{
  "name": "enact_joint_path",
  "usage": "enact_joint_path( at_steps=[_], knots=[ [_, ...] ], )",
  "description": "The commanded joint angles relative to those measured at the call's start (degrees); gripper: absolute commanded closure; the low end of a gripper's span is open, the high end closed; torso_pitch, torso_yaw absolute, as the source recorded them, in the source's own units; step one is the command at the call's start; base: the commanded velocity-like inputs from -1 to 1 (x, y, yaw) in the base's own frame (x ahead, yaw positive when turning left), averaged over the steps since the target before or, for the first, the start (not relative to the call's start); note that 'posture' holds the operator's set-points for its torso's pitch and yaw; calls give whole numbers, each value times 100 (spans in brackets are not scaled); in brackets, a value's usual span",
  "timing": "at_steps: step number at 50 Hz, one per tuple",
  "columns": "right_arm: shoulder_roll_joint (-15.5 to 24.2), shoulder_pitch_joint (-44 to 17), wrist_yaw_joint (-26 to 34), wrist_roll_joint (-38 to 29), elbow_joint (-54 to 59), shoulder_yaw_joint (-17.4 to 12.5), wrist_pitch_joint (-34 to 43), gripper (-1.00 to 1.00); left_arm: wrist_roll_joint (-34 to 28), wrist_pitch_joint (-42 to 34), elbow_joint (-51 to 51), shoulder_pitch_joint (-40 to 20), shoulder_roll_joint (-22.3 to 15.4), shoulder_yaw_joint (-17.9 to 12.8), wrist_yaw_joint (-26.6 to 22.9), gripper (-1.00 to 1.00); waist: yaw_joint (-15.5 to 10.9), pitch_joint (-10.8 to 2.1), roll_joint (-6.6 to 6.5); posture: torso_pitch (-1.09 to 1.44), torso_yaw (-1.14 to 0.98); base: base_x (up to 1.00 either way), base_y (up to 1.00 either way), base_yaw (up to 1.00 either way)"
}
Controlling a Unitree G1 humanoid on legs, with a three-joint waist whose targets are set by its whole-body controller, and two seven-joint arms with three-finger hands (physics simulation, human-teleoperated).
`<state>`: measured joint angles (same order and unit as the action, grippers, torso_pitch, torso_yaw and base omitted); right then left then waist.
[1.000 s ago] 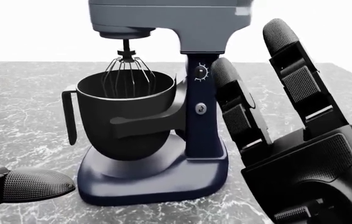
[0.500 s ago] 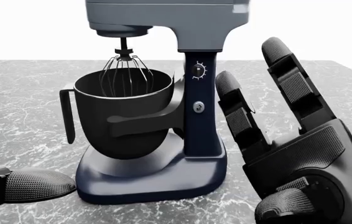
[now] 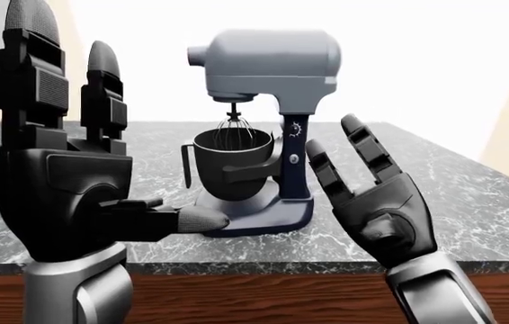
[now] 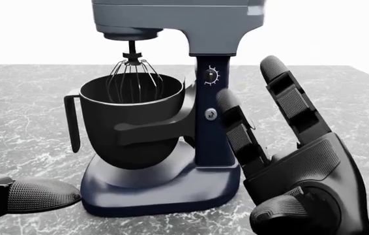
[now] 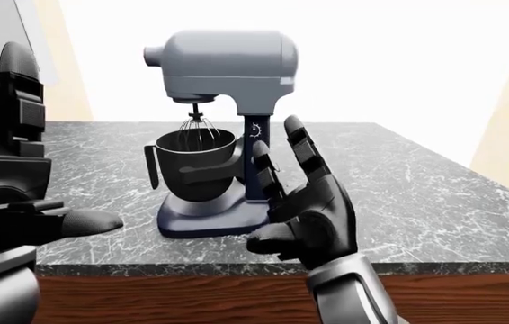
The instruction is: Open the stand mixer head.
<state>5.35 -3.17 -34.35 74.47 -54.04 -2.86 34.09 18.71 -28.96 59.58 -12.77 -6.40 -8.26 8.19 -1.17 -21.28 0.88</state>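
The stand mixer [image 3: 259,128] stands at the centre of the left-eye view on a dark marbled counter [image 3: 471,196], its dark blue base [image 3: 255,214] flat on the stone. Its grey head [image 3: 268,62] sits level over the column, in the upper middle of the frame, with the wire whisk [image 3: 233,131] hanging down into the black bowl [image 3: 229,165]. The bowl's handle [image 3: 185,164] juts toward the picture's left, and a speed dial [image 4: 210,76] shows on the column (best seen in the head view).

The right hand [image 3: 376,202] fills the lower right of the left-eye view, fingers spread and pointing up, palm turned toward the mixer; it holds nothing. In the head view its fingers [image 4: 236,129] lie just beside the column, and whether they touch it cannot be told.

The left hand [image 3: 66,175] looms at the left edge of the left-eye view, also open, two fingers upright and the thumb [image 3: 182,219] pointing toward the base, gripping nothing.

A wooden cabinet face [image 3: 263,297] runs below the counter edge.
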Motion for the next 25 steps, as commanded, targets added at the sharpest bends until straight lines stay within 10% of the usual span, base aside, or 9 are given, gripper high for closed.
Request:
enact_joint_path(
  at_steps=[1,25],
  knots=[
    [-21,-102,149,-111,-35,6,-90,-100,-11,71,42,-119,-19,-7,-14,-100,-1,45,-15,-54,0,0,0,0],
    [-255,-82,821,-869,646,89,-74,-100,-47,54,42,-139,-4,-28,-52,-100,-4,43,-35,-54,0,0,0,0]
  ],
)
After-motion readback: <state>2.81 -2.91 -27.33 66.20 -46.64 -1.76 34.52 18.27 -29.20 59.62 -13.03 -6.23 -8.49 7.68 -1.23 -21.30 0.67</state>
